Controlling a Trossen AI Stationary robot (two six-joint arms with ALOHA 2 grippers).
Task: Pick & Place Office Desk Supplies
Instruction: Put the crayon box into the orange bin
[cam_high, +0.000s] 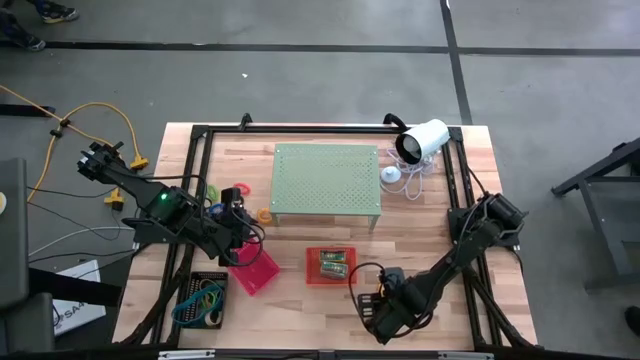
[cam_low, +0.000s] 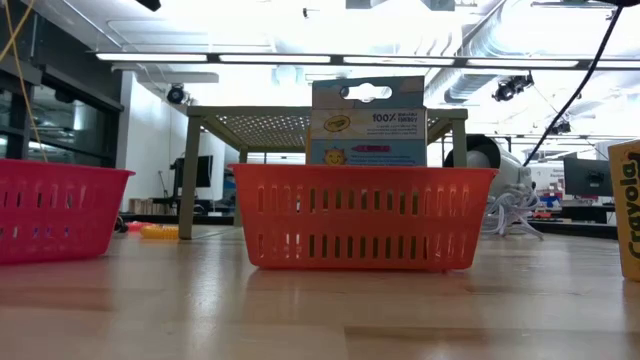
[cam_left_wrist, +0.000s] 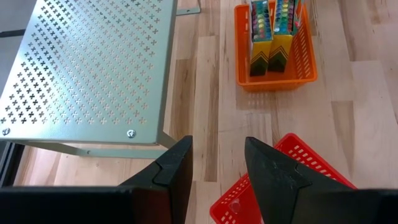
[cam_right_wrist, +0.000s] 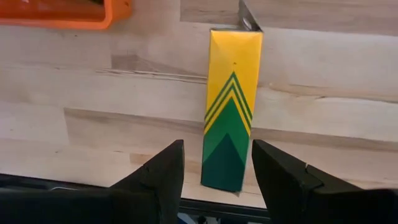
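A yellow pack with green chevrons lies on its long narrow side on the wood near the table's front edge; the low view cuts it off at the right. My right gripper, also in the high view, points down, open. One finger stands on each side of the pack with a gap on both sides. More such packs stand in the orange tray. My left gripper hangs open and empty over a corner of the pink tray, left of centre.
The pale green perforated stand fills the table's middle back, with a white camera to its right. A black tray with coloured bands sits front left. Pink and orange rings lie left of the stand.
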